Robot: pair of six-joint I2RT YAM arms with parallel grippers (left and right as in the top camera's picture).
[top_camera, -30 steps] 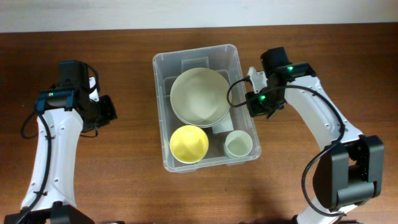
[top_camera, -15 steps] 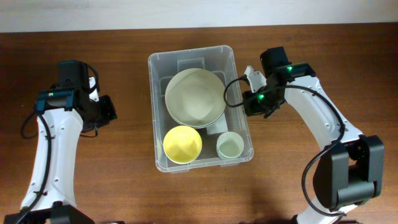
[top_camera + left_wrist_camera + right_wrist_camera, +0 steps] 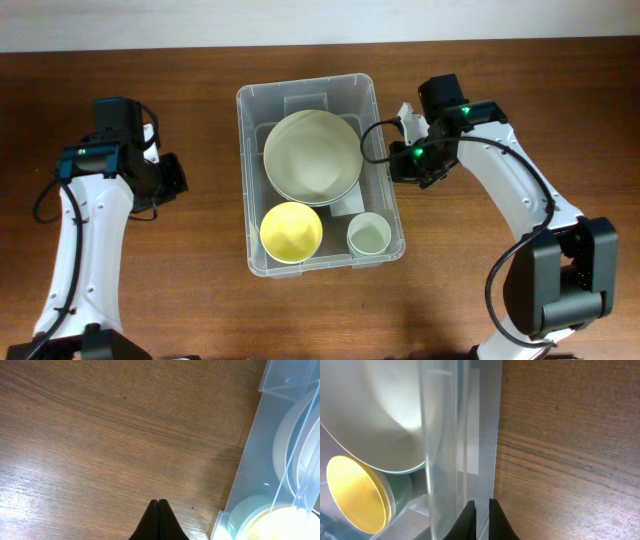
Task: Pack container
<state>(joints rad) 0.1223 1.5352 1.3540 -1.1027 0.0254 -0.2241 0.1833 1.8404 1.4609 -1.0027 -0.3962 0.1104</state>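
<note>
On the wooden table, between the two arms, sits the container, already holding a wide pale bowl, a yellow bowl and a small white cup, so the packing looks about done. The right gripper is at the right-hand rim, fingers drawn narrow and pressing against the outside of its wall. The left gripper hangs pressed shut and empty over bare wood, and next I'd expect a clean retreat.

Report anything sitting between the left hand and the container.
Nothing visible does. Only bare wooden table lies between the left hand, whose fingers are closed together, and the container at its near wall.
</note>
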